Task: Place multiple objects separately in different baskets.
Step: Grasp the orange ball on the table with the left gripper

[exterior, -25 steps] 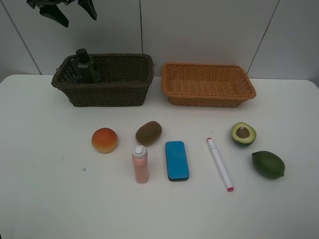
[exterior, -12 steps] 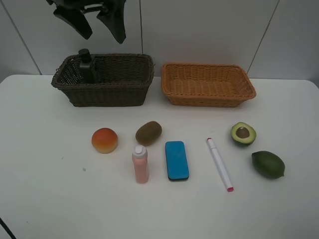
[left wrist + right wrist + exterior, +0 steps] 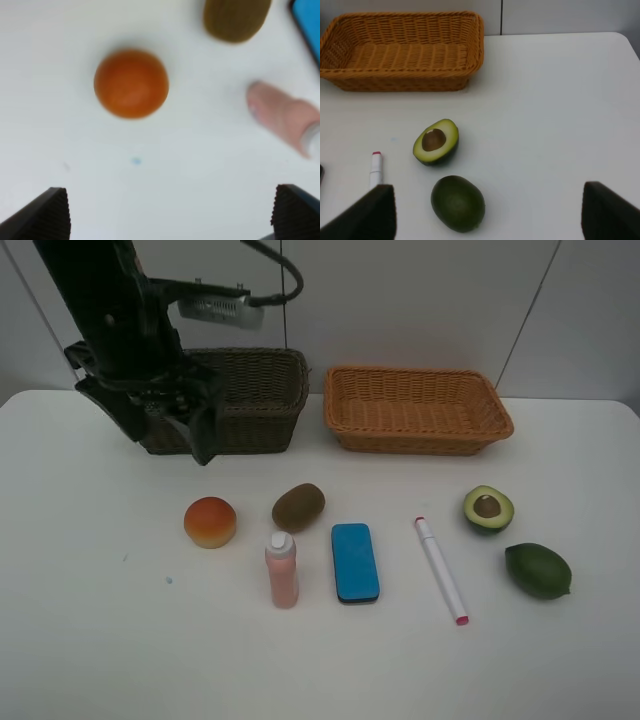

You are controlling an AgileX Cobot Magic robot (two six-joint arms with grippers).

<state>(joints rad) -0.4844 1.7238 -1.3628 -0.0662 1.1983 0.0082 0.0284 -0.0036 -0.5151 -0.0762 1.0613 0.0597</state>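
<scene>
High view. Over the left half of the surface [image 3: 100, 640], in front of the dark basket [image 3: 262, 390] and covering its left part: left hand [image 3: 165, 430], spread wide, holding nothing. Beside that basket on the right, just apart: tan basket [image 3: 418, 410], with nothing in it. In a loose row nearer the camera, left to right: fruit [image 3: 210, 522], kiwi [image 3: 298, 507], pink bottle [image 3: 282, 570] standing upright just below the kiwi, eraser [image 3: 355, 562] lying flat, marker [image 3: 441, 570] lying at a slant, half avocado [image 3: 488, 509] cut face up, whole avocado [image 3: 538, 571]. All apart from one another, none in a basket.

Left wrist view. Looking straight down between two dark fingertips [image 3: 42, 215] set far apart, nothing between them. Below: fruit [image 3: 131, 83], near it the kiwi [image 3: 235, 19], the pink bottle [image 3: 282, 117] and an edge of the eraser [image 3: 307, 25]. All blurred.

Right wrist view. Right hand [image 3: 485, 212] spread wide too, holding nothing, above bare surface. Ahead: whole avocado [image 3: 458, 203], just beyond it the half avocado [image 3: 436, 142], the marker [image 3: 376, 169] to one side, the tan basket [image 3: 402, 75] well beyond.
</scene>
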